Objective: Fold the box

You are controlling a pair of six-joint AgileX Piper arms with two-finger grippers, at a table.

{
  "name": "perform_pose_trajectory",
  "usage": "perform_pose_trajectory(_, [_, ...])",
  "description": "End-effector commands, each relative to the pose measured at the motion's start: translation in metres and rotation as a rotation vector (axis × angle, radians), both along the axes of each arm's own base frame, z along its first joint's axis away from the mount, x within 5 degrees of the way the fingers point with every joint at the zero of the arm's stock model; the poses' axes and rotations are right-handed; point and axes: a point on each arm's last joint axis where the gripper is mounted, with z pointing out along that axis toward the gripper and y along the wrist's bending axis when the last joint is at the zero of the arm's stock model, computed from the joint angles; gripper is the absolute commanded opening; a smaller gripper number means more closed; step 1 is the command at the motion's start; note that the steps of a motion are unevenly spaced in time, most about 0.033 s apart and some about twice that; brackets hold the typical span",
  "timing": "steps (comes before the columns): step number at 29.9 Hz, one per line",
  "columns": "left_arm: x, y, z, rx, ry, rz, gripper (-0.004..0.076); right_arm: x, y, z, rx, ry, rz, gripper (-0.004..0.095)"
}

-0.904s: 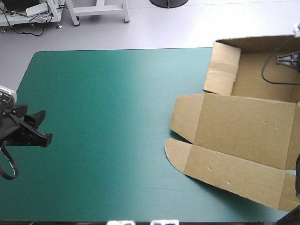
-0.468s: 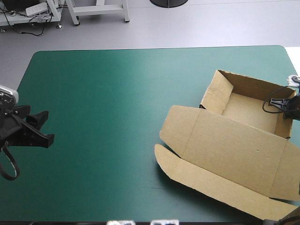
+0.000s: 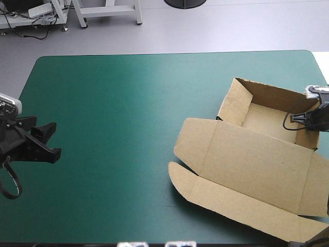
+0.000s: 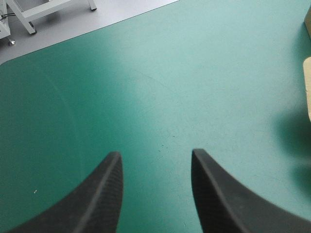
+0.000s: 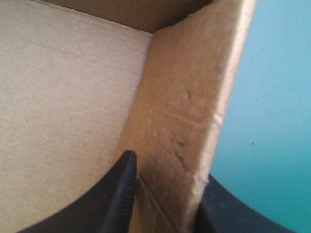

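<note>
The brown box (image 3: 252, 164) lies at the table's right as an open tray with raised walls, its lid flat toward the near edge, side flaps spread. My right gripper (image 3: 304, 119) is at the tray's right wall. In the right wrist view that wall (image 5: 189, 97) stands between the fingers of my right gripper (image 5: 167, 167), one inside the tray and one outside, opening around it. My left gripper (image 3: 51, 140) hovers open near the table's left edge, far from the box. Only teal-green cover lies between the fingers of my left gripper (image 4: 154, 154), with an edge of the box (image 4: 308, 87) far ahead.
The teal-green cover (image 3: 118, 113) stretches bare from the left gripper to the box. The box's near corner reaches the table's near right edge. A white stand's legs (image 3: 108, 13) are on the floor beyond the far edge.
The box, held up and farther right earlier, has come down onto the table and shifted a little left with the right gripper. The left gripper has barely moved.
</note>
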Motion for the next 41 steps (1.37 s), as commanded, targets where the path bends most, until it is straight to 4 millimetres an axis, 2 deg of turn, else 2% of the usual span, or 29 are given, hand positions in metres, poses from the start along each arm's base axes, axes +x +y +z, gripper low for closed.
perform_pose_trajectory(1, [-0.004,-0.001,0.003,-0.021,0.010,-0.016,0.0318,0.000,0.000,0.025,-0.053,-0.094,0.017,0.0378])
perform_pose_trajectory(6, [-0.004,-0.002,0.004,-0.026,0.004,-0.021,0.0318,0.003,-0.001,0.047,-0.053,-0.108,0.018,0.0377])
perform_pose_trajectory(12, [-0.004,-0.002,0.003,-0.010,0.004,-0.024,0.0318,0.002,0.001,0.102,-0.056,-0.126,0.033,0.0374])
perform_pose_trajectory(14, [-0.004,-0.002,0.003,-0.010,0.004,-0.024,0.0318,0.001,0.001,0.125,-0.063,-0.164,0.022,0.0342])
perform_pose_trajectory(16, [-0.004,-0.002,0.003,-0.008,0.010,-0.024,0.0316,-0.002,0.003,0.146,-0.042,-0.214,-0.029,0.0270])
perform_pose_trajectory(19, [-0.005,-0.001,0.003,-0.004,0.010,-0.020,0.0274,-0.014,0.013,0.180,-0.028,-0.299,-0.001,0.0000])
perform_pose_trajectory(20, [-0.005,-0.001,0.003,-0.004,0.003,-0.019,0.0256,-0.024,0.019,0.196,-0.025,-0.351,0.012,-0.0015])
perform_pose_trajectory(22, [-0.007,0.000,0.005,-0.001,-0.016,-0.019,0.0200,-0.038,0.028,0.216,-0.019,-0.412,0.035,-0.0015])
perform_pose_trajectory(24, [-0.009,0.001,0.006,0.013,-0.040,-0.030,0.0163,-0.060,0.039,0.236,-0.029,-0.468,0.064,-0.0018])
perform_pose_trajectory(27, [-0.013,0.002,0.007,0.015,-0.045,-0.030,0.0123,-0.098,0.057,0.259,-0.039,-0.539,0.099,-0.0018])
perform_pose_trajectory(30, [-0.024,0.005,0.008,0.009,-0.054,-0.033,0.0103,-0.143,0.078,0.278,-0.055,-0.657,0.130,-0.0020])
perform_pose_trajectory(33, [-0.039,0.009,0.008,0.002,-0.098,-0.040,0.0099,-0.184,0.096,0.279,-0.064,-0.731,0.152,-0.0020])
perform_pose_trajectory(35, [-0.050,0.012,0.005,-0.003,-0.124,-0.053,0.0097,-0.211,0.108,0.273,-0.073,-0.771,0.160,-0.0020])
perform_pose_trajectory(37, [-0.061,0.014,-0.003,-0.011,-0.149,-0.068,0.0097,-0.235,0.117,0.263,-0.085,-0.813,0.154,-0.0020])
perform_pose_trajectory(41, [-0.079,0.019,-0.029,-0.031,-0.190,-0.079,0.0098,-0.277,0.133,0.232,-0.100,-0.879,0.137,-0.0020])
